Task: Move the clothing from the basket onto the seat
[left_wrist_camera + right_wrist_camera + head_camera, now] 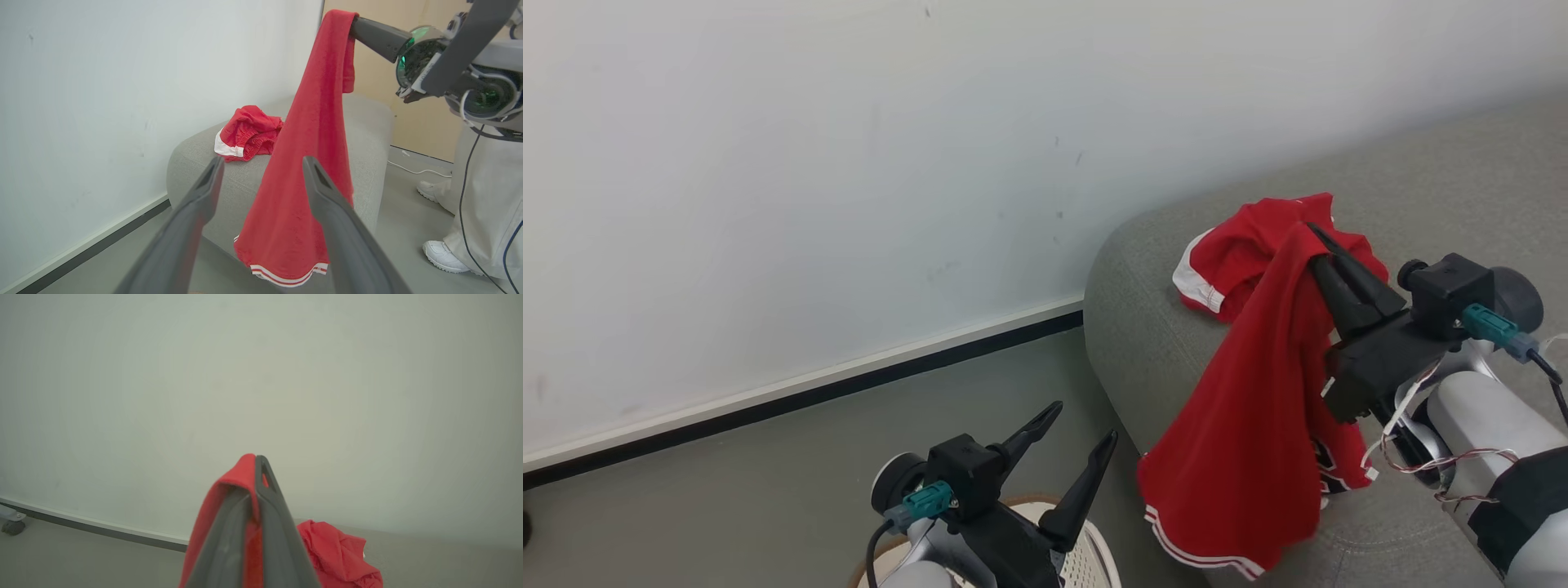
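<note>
Clothing is half moved: the crumpled garment [1241, 245] lies on the seat [1143, 343]. The right claw [1313, 230] clenches the second garment [1250, 425], which dangles by the seat's edge; the left claw [1085, 420] is released.

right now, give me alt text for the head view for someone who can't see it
The right end effector is shut on a red garment that hangs by the rounded end of the grey sofa, where a second red garment lies bunched on top. The left end effector is open near the basket.
</note>
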{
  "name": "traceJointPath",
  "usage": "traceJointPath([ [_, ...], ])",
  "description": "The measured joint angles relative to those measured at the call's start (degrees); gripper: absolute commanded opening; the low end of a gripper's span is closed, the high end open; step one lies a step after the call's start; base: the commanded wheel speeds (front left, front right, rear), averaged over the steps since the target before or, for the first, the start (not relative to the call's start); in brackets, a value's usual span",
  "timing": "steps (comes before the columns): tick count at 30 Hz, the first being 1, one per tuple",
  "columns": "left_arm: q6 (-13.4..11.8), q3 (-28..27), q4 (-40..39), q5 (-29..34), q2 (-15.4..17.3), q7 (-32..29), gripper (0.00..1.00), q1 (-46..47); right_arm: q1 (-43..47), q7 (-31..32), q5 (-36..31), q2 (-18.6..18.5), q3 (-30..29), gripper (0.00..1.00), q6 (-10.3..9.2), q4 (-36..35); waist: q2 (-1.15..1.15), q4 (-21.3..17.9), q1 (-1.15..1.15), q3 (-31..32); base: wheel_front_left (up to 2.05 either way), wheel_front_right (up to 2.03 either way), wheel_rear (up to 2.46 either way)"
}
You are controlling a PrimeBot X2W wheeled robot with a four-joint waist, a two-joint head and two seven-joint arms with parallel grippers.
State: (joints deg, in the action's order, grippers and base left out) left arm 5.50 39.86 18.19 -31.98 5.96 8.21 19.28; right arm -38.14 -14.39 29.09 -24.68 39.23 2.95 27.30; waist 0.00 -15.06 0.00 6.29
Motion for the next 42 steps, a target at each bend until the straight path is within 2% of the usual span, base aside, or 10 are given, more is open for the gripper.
traceJointPath([
  [8, -0.5, 0.9, -0.3, 0.8, -0.2, 0.0, 1.00, 0.0, 0.3, -0.1, 0.0, -2.8, -1.7, 0.00, -1.44, -3.4, 0.00, -1.7, 0.00, -1.6, 0.00, 0.00, 0.00],
  [12, -0.7, 1.1, -0.9, 1.0, -0.2, 0.0, 1.00, 0.0, -0.4, 0.6, 0.2, -3.2, -2.6, 0.00, -1.42, -3.8, 0.00, -1.9, 0.00, -3.0, 0.00, 0.00, 0.00],
  [21, -2.0, 1.0, -4.2, 3.5, 1.1, 0.0, 1.00, 0.3, -15.4, 3.3, 1.3, -4.4, -7.9, 0.00, -0.98, -2.9, 0.00, -1.3, 0.00, -7.7, 0.00, 0.00, 0.00],
  [32, -3.0, -0.5, -8.9, 5.0, 3.4, -0.1, 1.00, 4.0, -32.8, 7.5, 1.8, -10.2, -15.7, 0.00, -3.86, 2.0, 0.01, 1.3, 0.01, -15.2, 0.00, 0.00, 0.00],
  [37, -3.4, -0.9, -11.4, 6.8, 4.8, -0.6, 1.00, 5.4, -35.3, 9.3, 1.8, -12.4, -17.7, 0.00, -6.05, 4.9, 0.01, 2.6, 0.01, -18.8, 0.00, 0.00, 0.00],
  [42, -3.5, -1.0, -13.9, 7.6, 5.3, -1.4, 1.00, 7.2, -35.3, 10.4, 1.8, -13.7, -18.3, 0.00, -7.03, 8.2, 0.01, 4.0, 0.02, -22.5, 0.00, 0.00, 0.00],
])
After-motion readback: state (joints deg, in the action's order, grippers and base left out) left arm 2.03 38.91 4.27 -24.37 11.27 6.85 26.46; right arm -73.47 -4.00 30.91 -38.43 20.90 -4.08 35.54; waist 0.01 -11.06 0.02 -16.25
